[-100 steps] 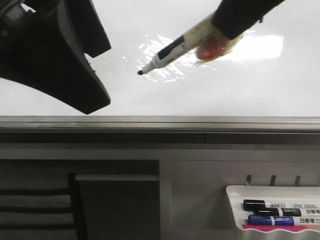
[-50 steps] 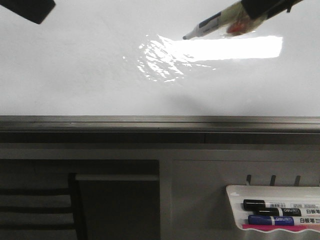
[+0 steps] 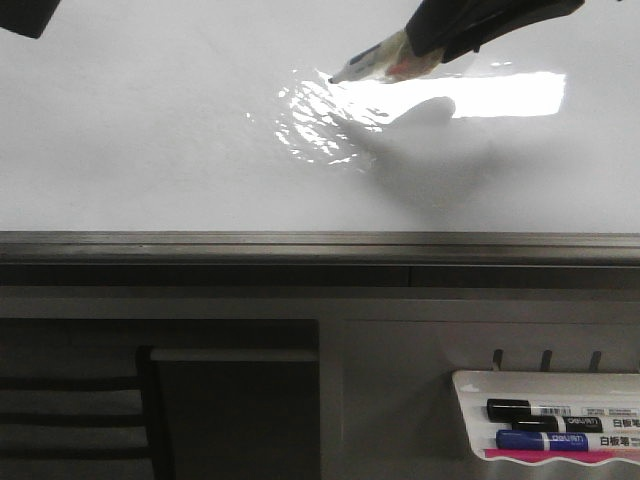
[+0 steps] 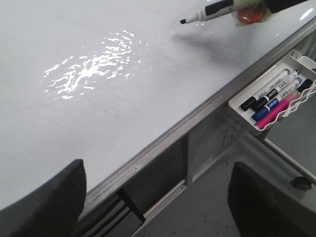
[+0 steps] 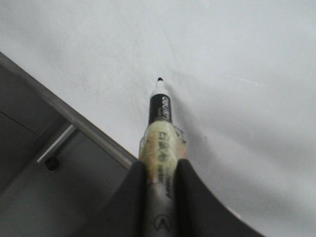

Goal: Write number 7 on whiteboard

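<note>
Right gripper [image 5: 159, 190] clamped on a whiteboard marker [image 5: 160, 129], dark fingers [image 5: 129, 197] pressed on both sides of the barrel, tip pointing at the whiteboard [image 3: 150, 150]. In the front view that gripper [image 3: 425, 45] sits at the top right of the frame, marker [image 3: 375, 60] angled down-left with its tip at the upper edge of the bright glare patch; can't tell if the tip touches the surface, a soft shadow lies just below it. Left wrist view puts the marker [image 4: 210, 11] at the top of the frame, over the board [image 4: 98, 74]. No stroke of the number 7 visible on the board in any view. Left gripper [image 4: 155, 200]: jaws spread wide apart, nothing between them, both pads at the bottom corners of its own view; only a dark corner of it shows at the upper left in the front view. White marker tray [image 3: 470, 415] hangs below the grey frame rail [image 3: 320, 245] at lower right, holding black, blue and pink markers.
</note>
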`<state>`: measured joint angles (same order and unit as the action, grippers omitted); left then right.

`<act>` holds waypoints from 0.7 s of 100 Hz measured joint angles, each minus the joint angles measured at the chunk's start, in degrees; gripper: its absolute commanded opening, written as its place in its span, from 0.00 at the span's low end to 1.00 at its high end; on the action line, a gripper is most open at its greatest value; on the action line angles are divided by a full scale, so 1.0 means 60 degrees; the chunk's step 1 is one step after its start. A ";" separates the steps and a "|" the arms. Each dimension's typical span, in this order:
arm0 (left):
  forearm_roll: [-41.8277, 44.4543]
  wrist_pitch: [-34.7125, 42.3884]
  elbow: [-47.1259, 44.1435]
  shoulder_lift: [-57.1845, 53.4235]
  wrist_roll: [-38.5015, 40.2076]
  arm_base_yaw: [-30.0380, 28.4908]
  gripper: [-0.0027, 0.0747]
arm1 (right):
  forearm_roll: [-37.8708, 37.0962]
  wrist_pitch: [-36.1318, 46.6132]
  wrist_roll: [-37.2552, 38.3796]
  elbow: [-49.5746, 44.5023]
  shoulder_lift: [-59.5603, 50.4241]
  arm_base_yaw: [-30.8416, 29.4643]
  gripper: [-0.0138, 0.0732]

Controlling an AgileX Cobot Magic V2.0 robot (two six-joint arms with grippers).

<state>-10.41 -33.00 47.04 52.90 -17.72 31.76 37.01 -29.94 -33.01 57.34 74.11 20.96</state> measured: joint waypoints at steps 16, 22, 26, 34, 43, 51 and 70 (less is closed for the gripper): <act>0.0000 0.0000 0.0000 0.0000 0.0008 0.0000 0.74 | 0.0008 0.0402 0.0077 0.0024 0.0424 0.0003 0.11; 0.0000 0.0000 -0.0007 0.0000 0.0008 0.0000 0.74 | -0.0011 0.0425 0.0124 0.0045 0.0440 0.0045 0.11; 0.0000 0.0000 -0.0022 0.0000 0.0008 -0.0016 0.74 | -0.0057 0.0425 0.0205 0.0062 0.0463 0.0049 0.11; 0.0000 0.0000 -0.0029 0.0000 0.0008 -0.0016 0.74 | -0.0234 0.0215 0.0469 0.0088 0.0463 -0.0168 0.11; 0.0000 0.0000 -0.0029 0.0000 0.0008 -0.0016 0.74 | -0.0457 -0.0383 0.0778 0.0105 0.0262 -0.0690 0.11; 0.0000 0.0000 -0.0029 0.0000 0.0008 -0.0016 0.74 | -0.0614 -0.0673 0.0888 0.0127 0.0063 -0.1051 0.11; 0.0000 0.0000 -0.0029 0.0000 0.0008 -0.0016 0.74 | -0.0698 -0.0782 0.0945 0.0127 -0.0007 -0.1134 0.11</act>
<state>-10.41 -33.00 46.86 52.90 -17.67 31.67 32.82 -34.63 -27.33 58.10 74.07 14.16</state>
